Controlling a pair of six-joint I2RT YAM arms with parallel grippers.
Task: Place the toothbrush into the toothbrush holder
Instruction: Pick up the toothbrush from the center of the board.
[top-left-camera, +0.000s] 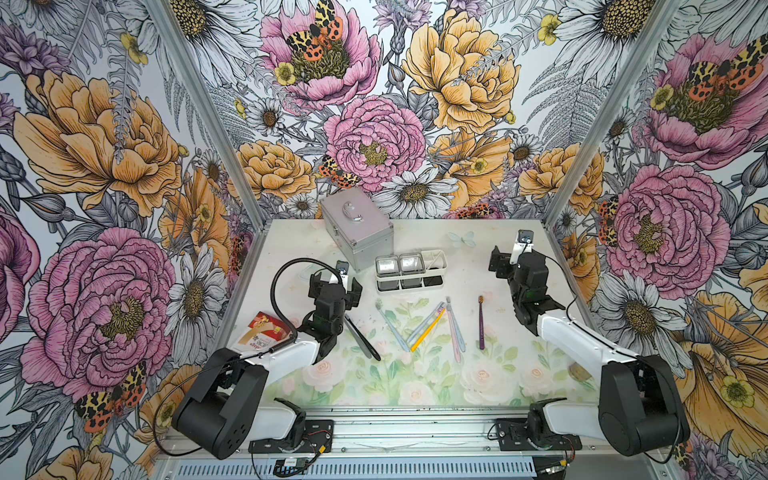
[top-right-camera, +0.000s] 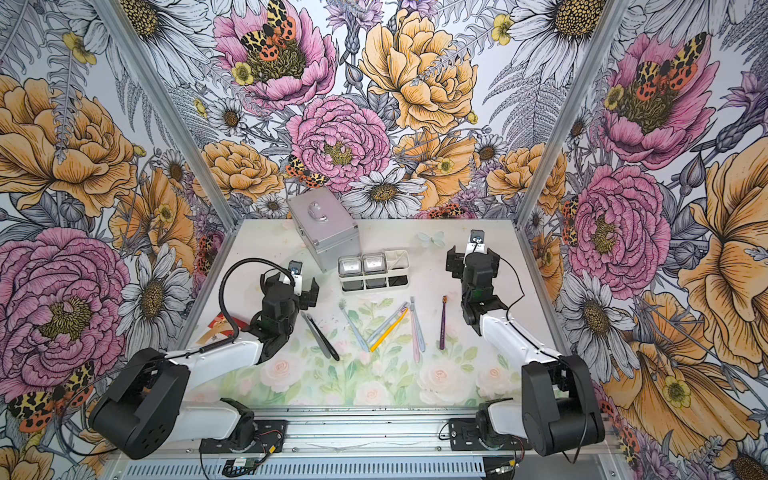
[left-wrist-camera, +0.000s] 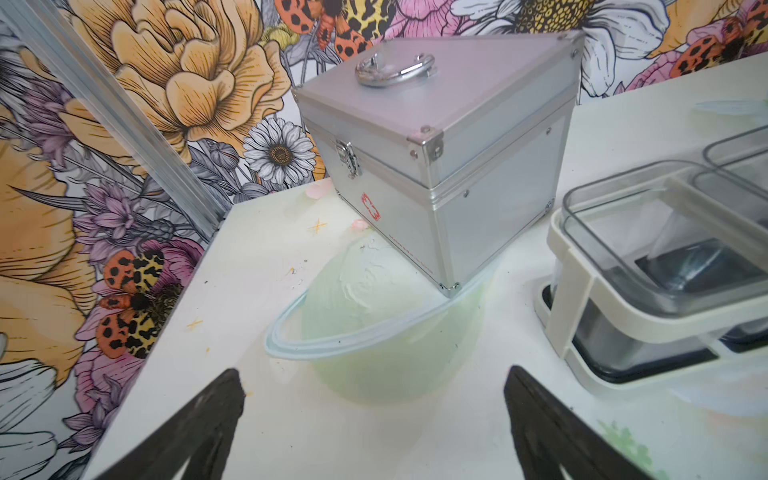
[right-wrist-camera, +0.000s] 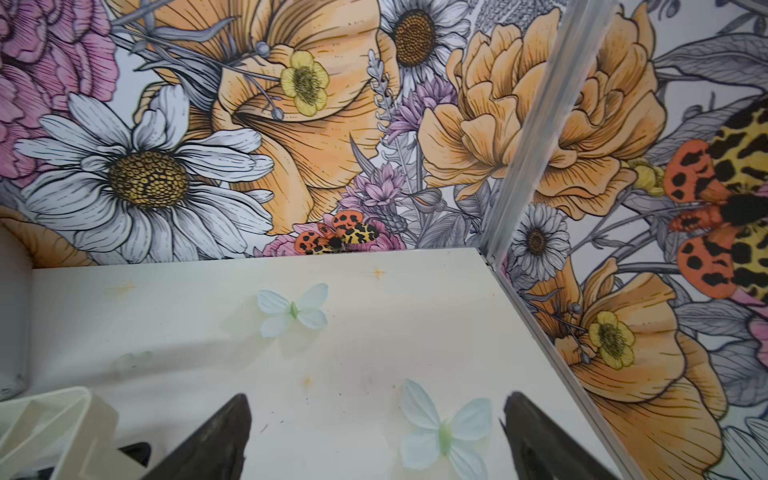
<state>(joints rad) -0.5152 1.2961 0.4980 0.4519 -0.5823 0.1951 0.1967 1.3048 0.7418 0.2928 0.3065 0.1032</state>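
My widest lane is the bare strip of white floral-print table (top-left-camera: 469, 270) between the small white three-compartment toothbrush holder with two clear plastic cups (top-left-camera: 411, 270) and my right gripper (top-right-camera: 473, 259). The silver metal case with a top handle (top-left-camera: 357, 232) stands just beside the holder's rear left corner and walls off that side. In front, the fanned plastic toothbrushes (top-left-camera: 428, 329) leave only thin gaps. The purple toothbrush (top-left-camera: 481, 324) lies apart, with room around it. My left gripper (top-left-camera: 336, 286) stands near the holder's left end.
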